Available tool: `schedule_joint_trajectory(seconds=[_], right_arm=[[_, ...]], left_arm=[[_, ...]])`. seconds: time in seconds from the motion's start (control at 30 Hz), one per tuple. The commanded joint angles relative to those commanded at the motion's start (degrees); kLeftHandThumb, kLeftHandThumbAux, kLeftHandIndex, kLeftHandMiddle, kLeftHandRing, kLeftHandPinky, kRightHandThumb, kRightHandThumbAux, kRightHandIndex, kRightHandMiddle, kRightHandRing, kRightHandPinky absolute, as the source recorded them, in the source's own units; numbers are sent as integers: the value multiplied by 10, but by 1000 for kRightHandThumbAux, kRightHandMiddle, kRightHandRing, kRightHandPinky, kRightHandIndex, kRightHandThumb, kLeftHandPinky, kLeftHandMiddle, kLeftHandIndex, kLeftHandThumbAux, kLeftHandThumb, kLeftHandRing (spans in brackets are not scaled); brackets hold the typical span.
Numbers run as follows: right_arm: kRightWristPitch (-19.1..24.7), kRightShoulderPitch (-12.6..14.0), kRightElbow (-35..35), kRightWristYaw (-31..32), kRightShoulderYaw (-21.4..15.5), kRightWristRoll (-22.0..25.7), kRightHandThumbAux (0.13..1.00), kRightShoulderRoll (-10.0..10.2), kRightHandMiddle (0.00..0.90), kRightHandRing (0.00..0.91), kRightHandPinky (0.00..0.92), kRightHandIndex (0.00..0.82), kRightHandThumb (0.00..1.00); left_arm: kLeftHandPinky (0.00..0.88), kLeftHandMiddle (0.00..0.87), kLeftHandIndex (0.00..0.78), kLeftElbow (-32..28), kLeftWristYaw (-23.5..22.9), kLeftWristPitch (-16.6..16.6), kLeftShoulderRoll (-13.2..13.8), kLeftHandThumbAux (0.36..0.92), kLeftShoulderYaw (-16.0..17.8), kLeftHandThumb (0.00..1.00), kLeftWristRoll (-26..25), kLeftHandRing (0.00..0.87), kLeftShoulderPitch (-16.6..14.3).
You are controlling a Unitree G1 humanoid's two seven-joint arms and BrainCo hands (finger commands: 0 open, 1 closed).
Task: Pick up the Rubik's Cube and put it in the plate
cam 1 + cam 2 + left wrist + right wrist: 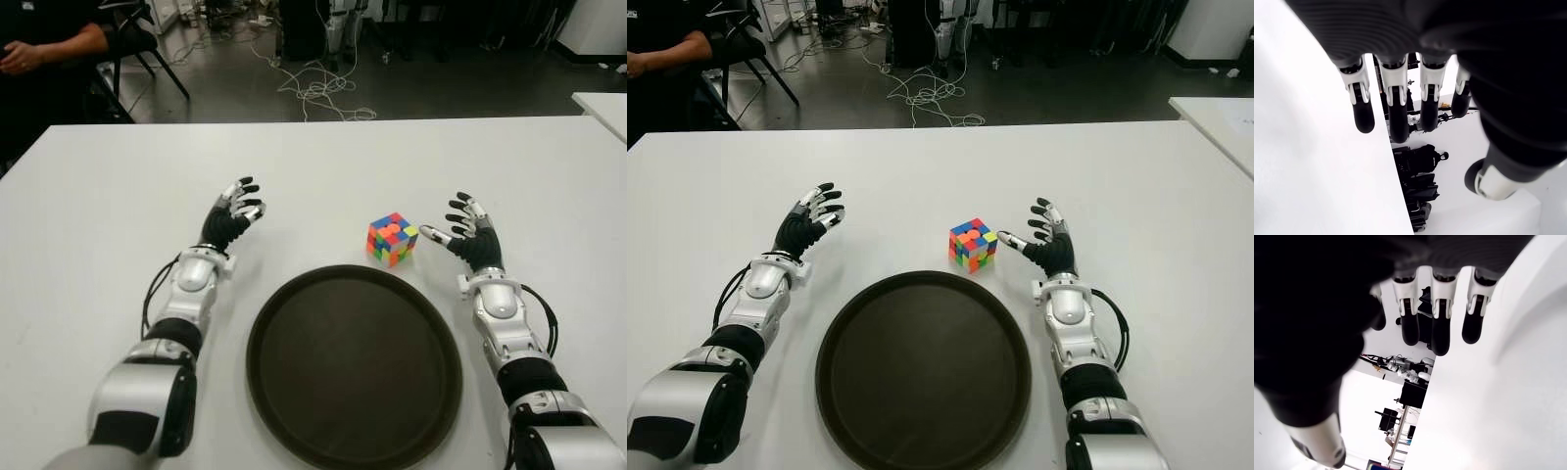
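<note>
Left eye view footage showed the Rubik's Cube (392,239) standing on the white bench (118,196), just beyond the far rim of the dark round plate (294,323) and apart from it. The cube was held by neither hand. The right hand (467,235) was seen just to the right of the cube, its fingers (460,208) spread and its thumb pointed toward the cube's right side; whether the thumb tip touched the cube could not be told. Nothing was grasped by it, and in the right wrist view its fingers (1441,328) were seen extended and apart over the bench top.

The left hand (233,218) was seen to the left of the plate and well apart from the cube, with fingers relaxed and spread and nothing held. This was confirmed in the left wrist view, where the fingers (1398,115) were shown straight and separated.

At the far left corner, beyond the bench edge, a person's arm (49,47) in a dark sleeve was visible beside a chair (137,39). Loose cables (313,88) were seen lying on the floor behind the bench.
</note>
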Motion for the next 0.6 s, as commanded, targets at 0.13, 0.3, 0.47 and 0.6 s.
schedule_joint_trajectory(seconds=[0.13, 0.3, 0.47, 0.6], right_arm=[[-1, 1, -2, -1, 0, 0, 788, 0, 198, 210, 218, 122, 61], [0, 3, -8, -2, 1, -1, 793, 1, 204, 216, 224, 118, 56], [-1, 2, -6, -3, 1, -1, 792, 1, 206, 218, 231, 115, 54], [1, 1, -5, -5, 1, -3, 786, 0, 206, 218, 228, 114, 48]], left_arm=[[182, 182, 120, -1, 0, -2, 0, 683, 1, 165, 0, 191, 0], [180, 191, 125, -1, 2, -4, -1, 692, 1, 161, 1, 192, 0], [166, 187, 127, -2, 4, -4, 0, 687, 0, 157, 2, 188, 0], [159, 178, 124, 0, 7, -2, 0, 683, 0, 156, 3, 183, 0]])
